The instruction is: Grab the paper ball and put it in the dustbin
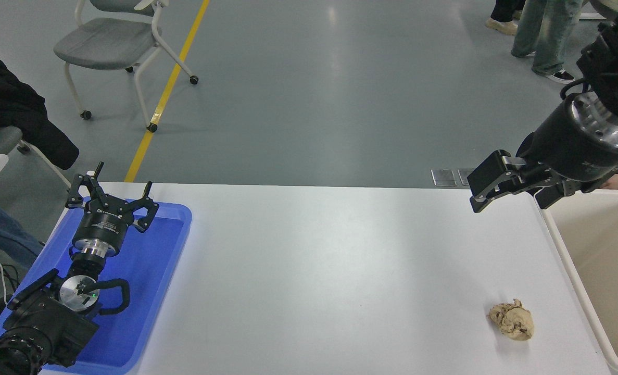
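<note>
Crumpled tan paper ball (512, 320), creased

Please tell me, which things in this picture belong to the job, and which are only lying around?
For the job:
- paper ball, loose on the white table
- dustbin, at the table's right end
- right claw, open, raised above the table

Only lying around:
- blue tray
- left claw, open, parked over the tray
- grey chair on the floor

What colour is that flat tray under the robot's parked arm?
Bright blue. The tray shows best in the head view, under the left gripper.
</note>
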Controlling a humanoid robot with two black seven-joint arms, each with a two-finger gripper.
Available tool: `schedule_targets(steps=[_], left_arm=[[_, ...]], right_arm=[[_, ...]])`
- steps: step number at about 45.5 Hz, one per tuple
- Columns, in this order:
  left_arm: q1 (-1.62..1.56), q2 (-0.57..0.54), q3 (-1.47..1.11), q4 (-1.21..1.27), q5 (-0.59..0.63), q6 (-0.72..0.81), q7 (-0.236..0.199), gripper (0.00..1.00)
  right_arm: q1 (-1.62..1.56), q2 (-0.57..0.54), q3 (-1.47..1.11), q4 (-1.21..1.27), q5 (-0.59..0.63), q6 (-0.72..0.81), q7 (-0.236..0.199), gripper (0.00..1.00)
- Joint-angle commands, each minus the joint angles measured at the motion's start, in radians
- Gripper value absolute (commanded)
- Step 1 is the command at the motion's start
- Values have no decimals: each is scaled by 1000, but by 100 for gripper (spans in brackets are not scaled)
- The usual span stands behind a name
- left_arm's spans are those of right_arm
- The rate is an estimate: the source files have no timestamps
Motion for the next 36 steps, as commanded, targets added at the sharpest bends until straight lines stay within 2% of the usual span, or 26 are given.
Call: schedule_targets(steps=[1, 14, 25, 36], left_arm=[[0, -7, -1, -2, 0, 0, -2, 100], [0, -5, 1, -2, 0, 0, 1, 100], [0, -5, 1, -2, 0, 0, 1, 100], [0, -5, 1, -2, 0, 0, 1, 100]], right_arm=[[-19, 17, 5, -5, 3, 0, 0, 100], [-70, 7, 3, -34, -7, 0, 0, 100], [-189, -50, 3, -120, -49, 0, 2, 100], [-327, -206, 20, -152, -233, -3, 0, 100]])
